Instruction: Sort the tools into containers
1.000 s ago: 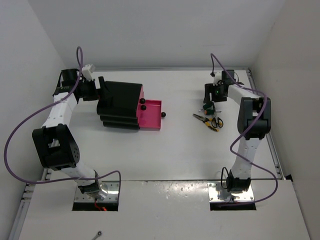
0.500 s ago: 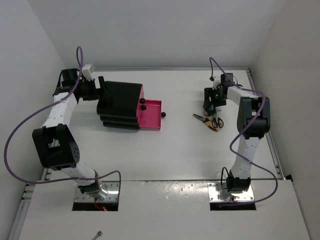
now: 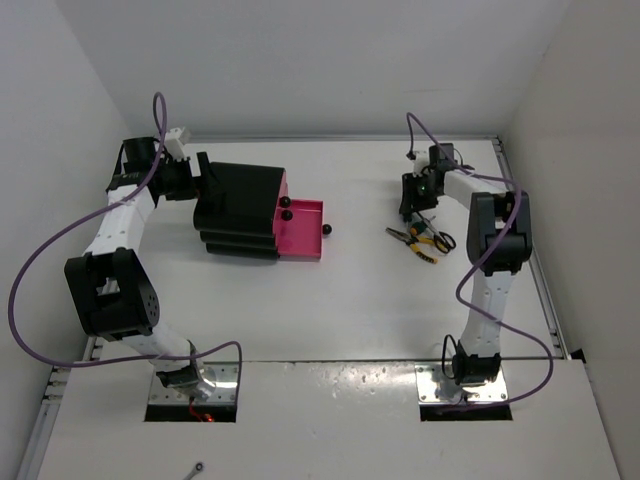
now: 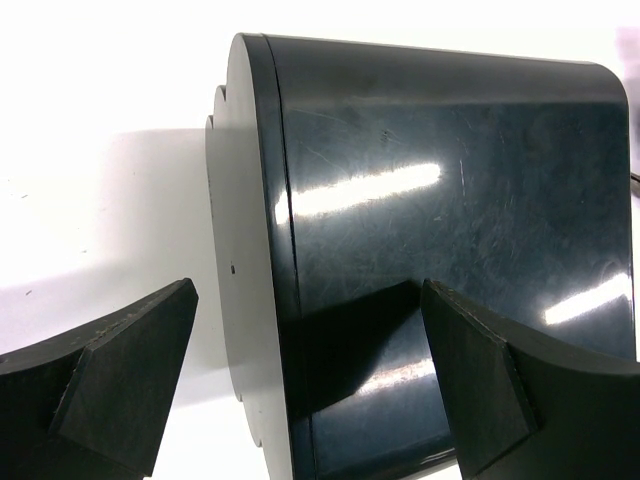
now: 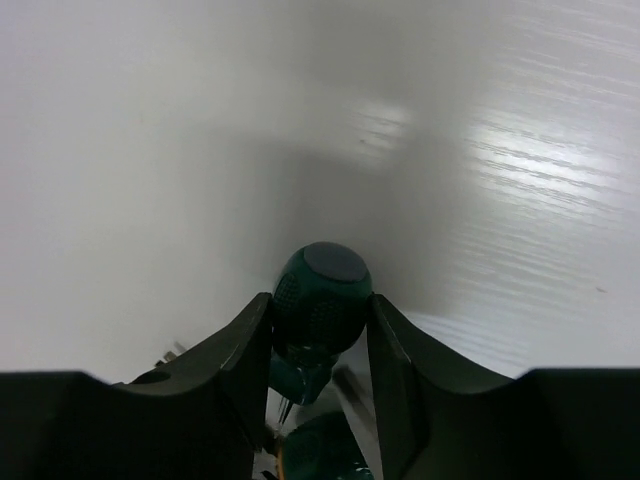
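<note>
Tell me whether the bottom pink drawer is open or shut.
Open. The drawer sticks well out of the black cabinet, its pink inside showing from above.

You have a white table (image 3: 370,300); at 10 o'clock from its middle stands the black cabinet (image 3: 240,200) (one pink drawer (image 3: 300,238) pulled out toward 3 o'clock); at 2 o'clock lie yellow-handled pliers (image 3: 408,238), with black-handled scissors (image 3: 440,241) just beside them.

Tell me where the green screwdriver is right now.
The screwdriver is pinched by its handle in the right gripper, per the right wrist view; from above, that is the table's far right side, just beyond the pliers and scissors.
</note>
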You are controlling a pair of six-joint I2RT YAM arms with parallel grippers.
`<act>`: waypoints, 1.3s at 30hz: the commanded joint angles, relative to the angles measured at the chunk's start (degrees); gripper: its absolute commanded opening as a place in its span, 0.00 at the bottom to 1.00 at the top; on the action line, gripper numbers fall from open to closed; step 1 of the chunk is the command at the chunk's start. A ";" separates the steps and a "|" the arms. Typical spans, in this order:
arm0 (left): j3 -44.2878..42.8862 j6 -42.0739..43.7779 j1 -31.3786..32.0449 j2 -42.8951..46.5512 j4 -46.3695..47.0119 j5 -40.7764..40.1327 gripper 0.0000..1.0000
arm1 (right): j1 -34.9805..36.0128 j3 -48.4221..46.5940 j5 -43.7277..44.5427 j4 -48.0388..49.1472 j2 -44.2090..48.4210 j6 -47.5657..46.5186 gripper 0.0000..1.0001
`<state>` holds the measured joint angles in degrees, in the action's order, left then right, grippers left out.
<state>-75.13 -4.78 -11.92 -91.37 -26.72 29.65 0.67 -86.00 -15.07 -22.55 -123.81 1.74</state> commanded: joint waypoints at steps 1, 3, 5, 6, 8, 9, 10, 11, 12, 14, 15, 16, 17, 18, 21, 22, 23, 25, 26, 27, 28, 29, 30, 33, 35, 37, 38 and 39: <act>1.66 2.49 0.50 -0.82 -1.84 -5.04 1.00 | 1.00 -2.69 -1.80 1.01 0.15 0.72 0.38; 1.66 2.49 0.50 -0.82 -1.84 -5.04 1.00 | 1.53 -3.21 -1.80 1.53 0.67 1.25 0.34; 1.66 2.49 0.50 -0.82 -1.84 -5.04 1.00 | 2.15 -3.82 -3.03 2.15 1.37 1.87 0.29; 1.66 2.49 0.50 -0.82 -1.84 -5.04 1.00 | 2.67 -3.83 -3.04 2.15 1.38 2.47 0.28; 1.66 2.49 0.50 -0.82 -1.32 -5.04 1.00 | 3.28 -4.35 -5.31 2.76 1.99 3.97 0.23; 1.66 2.49 0.50 -0.82 -1.32 -5.04 1.00 | 3.29 -4.36 -6.36 3.73 3.38 4.58 0.23; 2.18 1.97 0.50 -0.82 -1.32 -5.04 1.00 | 3.29 -4.36 -7.33 4.35 3.92 6.59 0.22; 2.18 1.96 0.50 -0.82 -1.32 -5.04 1.00 | 3.81 -4.36 -10.39 4.96 4.53 7.74 0.22; 2.18 1.96 0.50 -0.82 -1.32 -5.04 1.00 | 3.82 -4.36 -12.16 6.10 5.06 9.06 0.22; 2.71 1.96 0.50 -0.82 -1.32 -5.04 1.00 | 5.21 -3.74 -16.21 7.77 6.99 13.18 0.20; 2.71 1.96 0.50 -0.82 -1.32 -5.04 1.00 | 5.74 -3.04 -17.26 9.61 7.61 14.42 0.20; 2.71 1.96 0.50 -0.82 -1.32 -5.04 1.00 | 6.45 -2.08 -18.23 10.84 8.31 15.57 0.20; 3.23 1.96 0.50 -0.82 -0.79 -5.04 1.00 | 8.02 -1.55 -18.85 11.99 9.71 17.66 0.20; 3.24 1.96 0.50 -0.82 -0.79 -5.04 1.00 | 8.90 -1.54 -19.55 13.13 9.73 18.38 0.20; 3.24 1.96 1.02 -0.82 -0.79 -5.04 1.00 | 12.68 -2.07 -20.17 14.64 10.34 19.80 0.20; 3.24 1.96 1.02 -0.82 -0.79 -5.04 1.00 | 13.56 -2.59 -20.17 15.16 9.56 19.80 0.20; 3.24 1.96 1.02 -0.82 -0.79 -5.04 1.00 | 14.35 -3.55 -20.17 15.16 9.03 20.32 0.20; 3.24 1.96 1.02 -0.82 -0.79 -5.04 1.00 | 16.38 -4.97 -19.56 16.48 7.62 21.03 0.20; 3.24 1.96 1.02 -0.82 -0.79 -5.04 1.00 | 16.99 -4.97 -19.56 16.48 7.62 21.64 0.20; 3.24 1.96 1.02 -0.82 -0.79 -5.04 1.00 | 18.30 -5.67 -19.56 16.48 6.75 21.64 0.20; 3.24 1.96 1.02 -0.82 -0.79 -5.04 1.00 | 18.84 -6.28 -19.04 17.18 5.87 21.64 0.20; 3.24 1.96 1.02 -0.82 -0.79 -5.04 1.00 | 19.45 -6.29 -19.03 17.71 5.86 21.64 0.20; 3.24 1.96 1.02 -0.82 -0.79 -5.04 1.00 | 19.98 -6.99 -18.51 17.71 4.99 21.64 0.20; 3.24 1.96 1.02 -0.82 -0.79 -5.04 1.00 | 21.65 -8.48 -17.89 17.71 2.70 21.64 0.20; 3.24 1.96 1.02 -0.82 -0.79 -5.04 1.00 | 22.36 -9.01 -17.28 18.23 1.65 21.64 0.20; 3.24 1.96 1.02 -0.82 -0.79 -5.04 1.00 | 23.85 -10.41 -17.27 18.24 -0.11 21.64 0.20; 3.24 1.96 1.02 -0.82 -0.79 -5.04 1.00 | 23.85 -10.94 -17.27 18.24 -0.73 21.64 0.20; 3.24 1.96 1.02 -0.82 -0.79 -5.04 1.00 | 24.64 -11.99 -16.75 18.24 -1.34 21.64 0.20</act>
<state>-74.02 -5.23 -11.57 -91.37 -23.83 29.91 23.51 -93.95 -32.38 -7.53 -124.25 22.74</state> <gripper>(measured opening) 0.998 0.391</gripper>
